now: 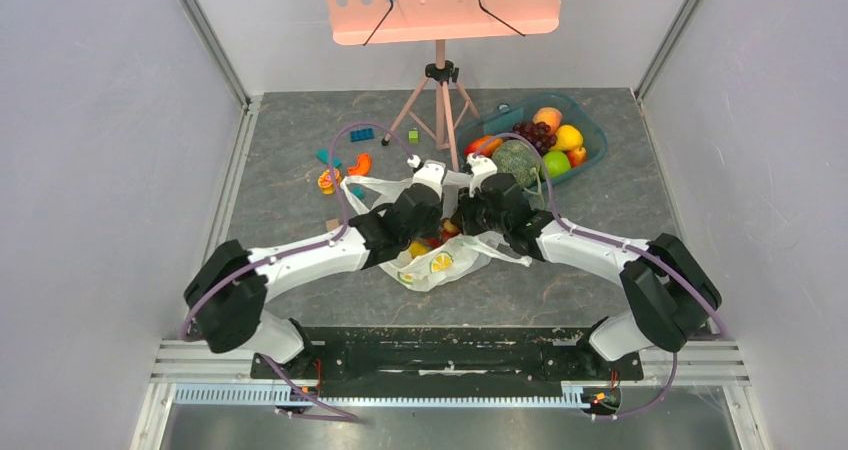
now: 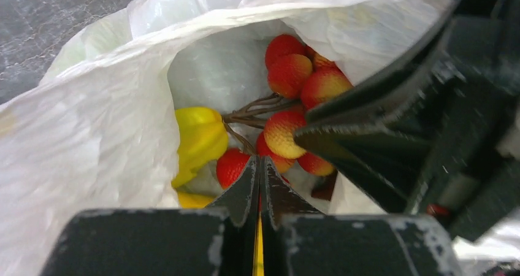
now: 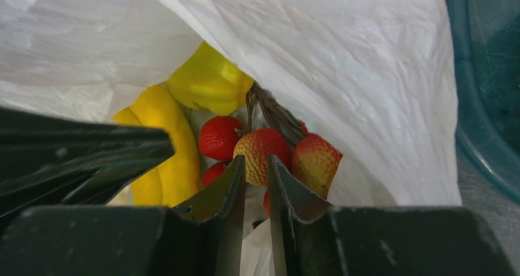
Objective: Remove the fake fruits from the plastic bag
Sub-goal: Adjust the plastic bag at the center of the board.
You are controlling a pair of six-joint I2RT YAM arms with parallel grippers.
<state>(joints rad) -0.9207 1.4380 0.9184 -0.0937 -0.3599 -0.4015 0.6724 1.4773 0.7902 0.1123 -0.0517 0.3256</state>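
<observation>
Fruit sits inside the plastic bag (image 1: 440, 265), which lies slumped near the middle of the worktop (image 1: 300, 130), a little toward its near edge, with both arms leaning in over its mouth.

From the right wrist view we see the right fingers (image 3: 227, 190) parted by only a narrow slot. One ball of the red-pink cluster (image 3: 260, 147) lies just beyond the tips, in line with that slot. We see nothing clamped between them. The cluster's brown stems run away from the tips, up toward the yellow bell pepper. The banana bunch (image 3: 165, 141) lies to the left of these fingers, its long axis running roughly along their reach.

The left fingers (image 2: 242, 190) are pressed together with barely a seam between them. We cannot tell whether they pinch any bag film. The same cluster (image 2: 294, 86) lies ahead and to their right, the yellow bell pepper (image 2: 199, 135) ahead and to their left.

We judge the right arm better placed for the cluster, since it needs only a wider opening and a short push forward. Loose film drapes close on both sides and could be caught in the grasp.
</observation>
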